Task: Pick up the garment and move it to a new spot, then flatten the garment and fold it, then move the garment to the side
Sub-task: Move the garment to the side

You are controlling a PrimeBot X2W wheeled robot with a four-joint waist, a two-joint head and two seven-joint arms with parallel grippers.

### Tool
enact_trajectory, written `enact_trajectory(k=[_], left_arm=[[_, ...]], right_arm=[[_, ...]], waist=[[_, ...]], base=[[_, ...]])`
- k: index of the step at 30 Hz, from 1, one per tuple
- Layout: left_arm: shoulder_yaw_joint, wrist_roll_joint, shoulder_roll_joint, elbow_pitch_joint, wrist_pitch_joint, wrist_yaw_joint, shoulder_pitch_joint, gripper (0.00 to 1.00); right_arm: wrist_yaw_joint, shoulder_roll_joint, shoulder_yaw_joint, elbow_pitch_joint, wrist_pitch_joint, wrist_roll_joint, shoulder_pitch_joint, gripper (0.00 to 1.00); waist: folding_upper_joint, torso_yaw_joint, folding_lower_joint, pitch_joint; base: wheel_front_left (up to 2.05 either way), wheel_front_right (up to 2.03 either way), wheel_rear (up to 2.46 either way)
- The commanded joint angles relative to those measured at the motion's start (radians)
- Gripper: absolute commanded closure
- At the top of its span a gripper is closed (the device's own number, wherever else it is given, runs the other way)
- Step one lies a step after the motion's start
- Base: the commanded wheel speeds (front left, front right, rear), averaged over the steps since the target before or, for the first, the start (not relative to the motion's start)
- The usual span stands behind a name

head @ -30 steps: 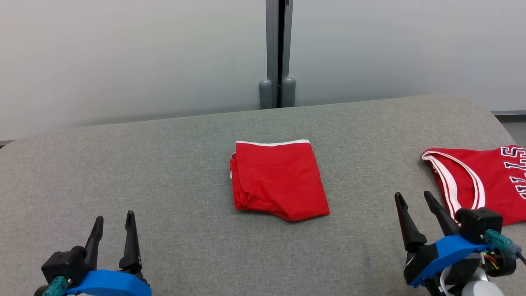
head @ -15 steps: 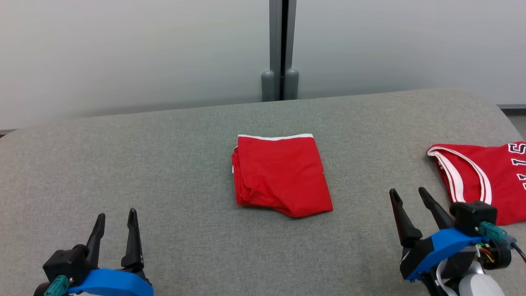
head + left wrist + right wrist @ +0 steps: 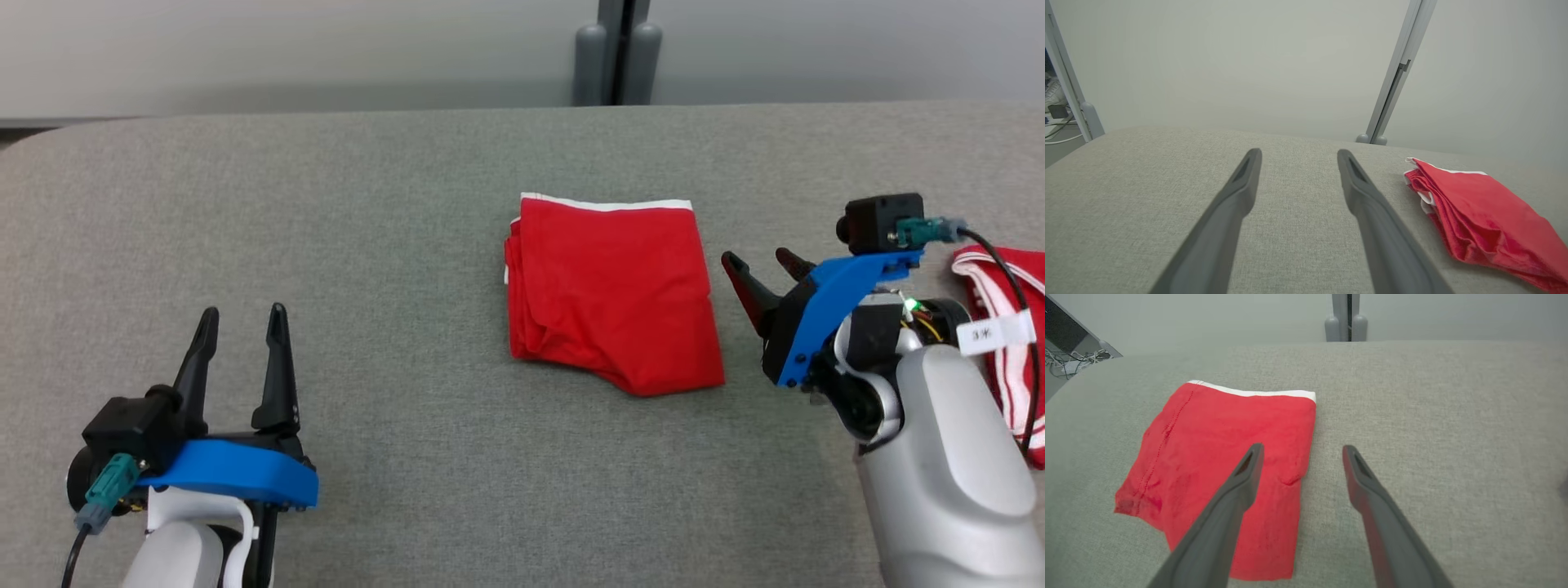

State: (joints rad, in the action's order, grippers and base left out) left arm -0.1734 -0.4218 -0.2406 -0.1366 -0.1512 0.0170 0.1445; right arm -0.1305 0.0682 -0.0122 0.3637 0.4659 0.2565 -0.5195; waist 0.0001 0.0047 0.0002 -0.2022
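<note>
In the head view, the folded red cloth garment with a white band along its top edge (image 3: 612,298) lay at centre frame on the grey woven upholstered surface (image 3: 408,204), already a compact, layered rectangle with a soft bulge at its lower right corner; flattening and folding looked done, and only the move to the side seemed left; the left gripper (image 3: 245,313) stood at lower left with its dark tapered fingers spread and empty, well apart from the garment; the right gripper (image 3: 755,260), likewise spread and holding nothing, hovered just beside the garment's right edge; a second red jersey with white striped trim (image 3: 1020,273) lay at the right edge; in the left wrist view, the garment sat at right, its stacked layers showing; in the right wrist view, the garment's fine weave and stitched seam lay left of centre, partly beneath the left finger.
</note>
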Motion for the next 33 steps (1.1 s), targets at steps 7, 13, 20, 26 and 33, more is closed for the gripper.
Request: enact_trajectory(k=[7,13,20,26,33], left_arm=[[-0.016,0.007,0.008,-0.03,-0.026,-0.017,0.077,0.0],[-0.023,0.009,0.012,-0.061,-0.046,-0.024,0.106,0.0],[-0.012,0.001,0.003,-0.074,-0.064,-0.02,0.115,0.0],[0.011,-0.007,-0.028,-0.064,-0.064,-0.016,0.093,0.0],[0.02,-0.014,-0.036,-0.027,-0.056,0.003,0.073,0.0]], right_arm=[[-0.001,-0.016,0.05,0.218,0.08,-0.035,-0.148,0.0],[-0.001,-0.023,-0.019,0.355,0.083,0.015,-0.181,0.0],[-0.002,-0.009,-0.175,0.338,0.081,-0.009,-0.213,1.0],[0.0,0.132,-0.342,0.165,0.142,0.03,-0.27,1.0],[0.0,0.366,-0.429,-0.055,0.263,0.086,-0.307,1.0]], waist=[[-0.0001,0.079,-0.0002,-0.109],[-0.0001,0.093,-0.0002,-0.141],[-0.0001,0.044,-0.0002,-0.137],[-0.0001,-0.058,-0.0002,-0.117],[-0.0001,-0.184,-0.0002,-0.114]], base=[[0.0,0.0,0.0],[0.0,0.0,0.0],[0.0,0.0,0.0],[0.0,0.0,0.0],[0.0,0.0,0.0]])
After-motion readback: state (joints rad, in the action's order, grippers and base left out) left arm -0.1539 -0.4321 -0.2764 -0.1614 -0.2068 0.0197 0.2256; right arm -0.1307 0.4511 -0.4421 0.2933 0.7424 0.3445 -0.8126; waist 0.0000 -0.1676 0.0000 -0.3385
